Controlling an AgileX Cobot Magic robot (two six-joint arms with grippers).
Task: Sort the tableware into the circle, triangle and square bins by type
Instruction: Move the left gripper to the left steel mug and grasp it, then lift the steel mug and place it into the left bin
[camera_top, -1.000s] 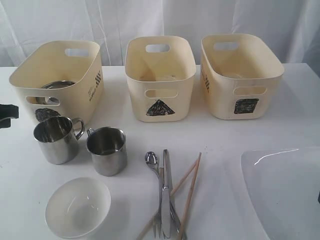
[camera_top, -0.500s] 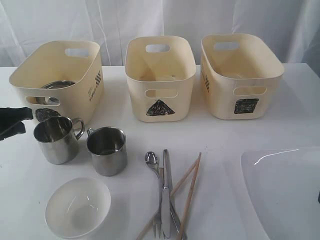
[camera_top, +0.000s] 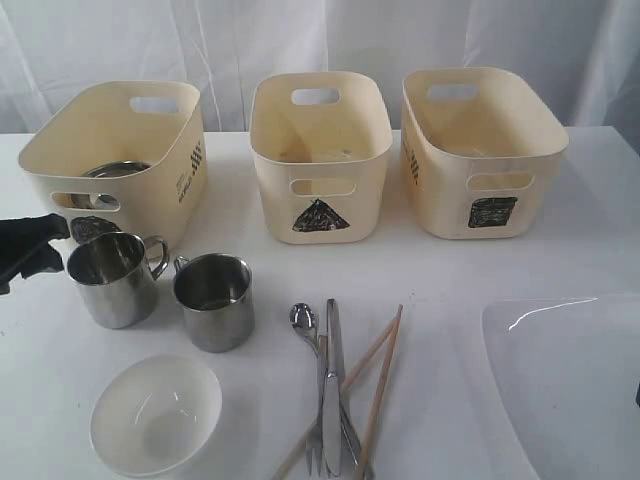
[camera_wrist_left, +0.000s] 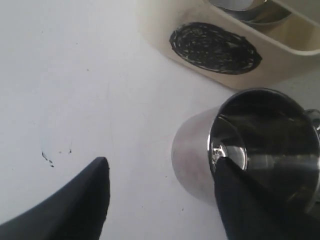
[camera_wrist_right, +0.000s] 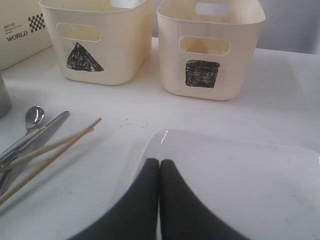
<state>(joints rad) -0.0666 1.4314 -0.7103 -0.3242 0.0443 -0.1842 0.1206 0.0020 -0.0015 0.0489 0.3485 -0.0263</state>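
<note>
My left gripper is open beside the left steel mug. One finger overlaps the mug's rim and the other stands off over bare table. A second mug stands to its right, and a small white bowl in front. Spoon, knife, fork and chopsticks lie together at the front centre. A steel bowl sits in the circle bin. My right gripper is shut and empty over the white plate.
The triangle bin and the square bin stand in a row with the circle bin along the back of the white table. A white curtain hangs behind them.
My left gripper has moved right, up to the left mug, and its jaws have spread wider. The right gripper and the tableware have not moved.
</note>
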